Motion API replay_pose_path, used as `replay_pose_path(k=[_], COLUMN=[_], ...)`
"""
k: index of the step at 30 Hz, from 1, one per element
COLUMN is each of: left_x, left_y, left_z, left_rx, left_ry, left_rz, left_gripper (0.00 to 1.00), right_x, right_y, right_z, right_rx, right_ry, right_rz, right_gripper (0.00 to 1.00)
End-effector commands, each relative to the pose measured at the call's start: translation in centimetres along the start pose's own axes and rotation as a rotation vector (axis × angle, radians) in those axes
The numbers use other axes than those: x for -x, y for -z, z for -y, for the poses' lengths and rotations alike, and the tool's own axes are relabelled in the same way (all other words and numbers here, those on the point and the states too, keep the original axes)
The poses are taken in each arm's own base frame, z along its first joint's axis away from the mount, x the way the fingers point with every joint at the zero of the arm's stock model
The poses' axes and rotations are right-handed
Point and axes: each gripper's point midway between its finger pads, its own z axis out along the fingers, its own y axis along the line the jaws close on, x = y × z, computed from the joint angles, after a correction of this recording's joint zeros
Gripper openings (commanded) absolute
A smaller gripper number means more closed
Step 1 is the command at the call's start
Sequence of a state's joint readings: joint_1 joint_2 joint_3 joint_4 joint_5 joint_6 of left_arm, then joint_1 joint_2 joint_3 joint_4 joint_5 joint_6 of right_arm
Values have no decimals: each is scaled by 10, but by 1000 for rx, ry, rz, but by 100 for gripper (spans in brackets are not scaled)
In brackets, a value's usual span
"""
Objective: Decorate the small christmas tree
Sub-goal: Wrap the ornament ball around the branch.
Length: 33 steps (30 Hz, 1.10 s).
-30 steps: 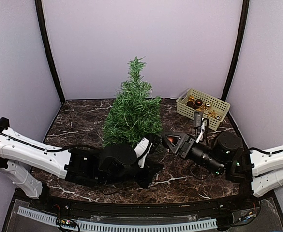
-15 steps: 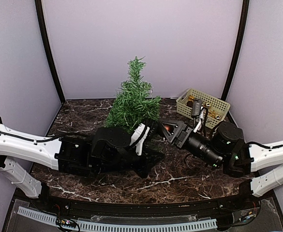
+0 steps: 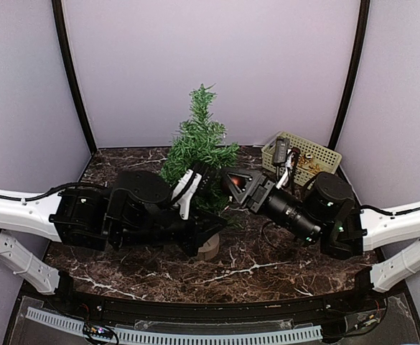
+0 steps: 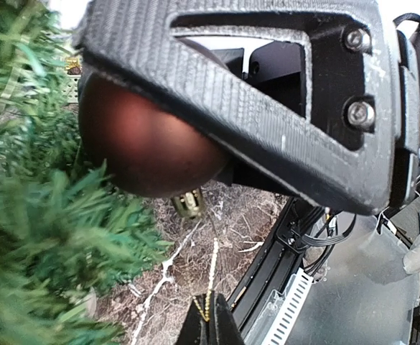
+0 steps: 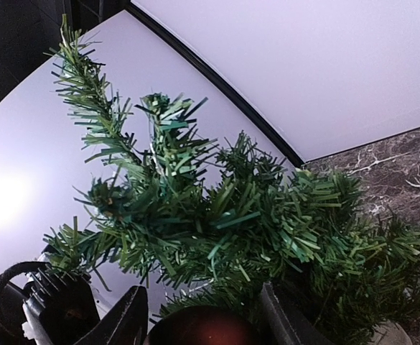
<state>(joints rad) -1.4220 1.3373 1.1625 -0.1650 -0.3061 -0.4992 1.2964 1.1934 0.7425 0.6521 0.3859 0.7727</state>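
red bauble [image 5: 204, 329] in right gripper [image 3: 231, 183] touches tree [image 3: 197, 136].

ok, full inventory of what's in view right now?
small christmas tree: 1, dark green, centre of the table, between the arms.
stump base: 1, pale wood, under the tree.
ball ornament: 1, dark red, in the right gripper, against the tree's branches.
gold cord: 1, gold, at the left gripper's tips.
basket: 1, cream, far right of the table.
ornaments in basket: several, gold and dark; count unclear.
table: 1, dark marble.
left gripper: 1, black, shut on the gold cord.
right gripper: 1, black, shut on the ball ornament.
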Motion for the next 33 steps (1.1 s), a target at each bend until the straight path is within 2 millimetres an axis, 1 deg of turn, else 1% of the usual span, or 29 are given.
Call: replay_pose_path(k=[1,5,10,14,18,27,33], left_x=[17,21,20,25,26,21,27], left_y=[20,25,24,25,24,19,21], left_z=[-5,-6,-7,-5,-6,-8,-11], left_rx=[13,19,27,24,21,28,61], left_ry=[11,6,-6,-17,-24,-39,-70], left_rz=[21,19,3,7,0,-29,-27], left_gripper=[0,0,0,0,0,0,0], right_x=[16,18,21,22,23,28,29], right_y=[-7,-9,-10,-11,-11,-9,-9], right_z=[-29,-30,-31,-30,-34,-41,-44], right_rx=[89,96,100,92,104,147,162], right_ry=[-29,-50,-82,-106,-121,-139,-137], right_rz=[52,68,93,110,130,182,190], right_gripper=[52,52,52,52,52,52,52])
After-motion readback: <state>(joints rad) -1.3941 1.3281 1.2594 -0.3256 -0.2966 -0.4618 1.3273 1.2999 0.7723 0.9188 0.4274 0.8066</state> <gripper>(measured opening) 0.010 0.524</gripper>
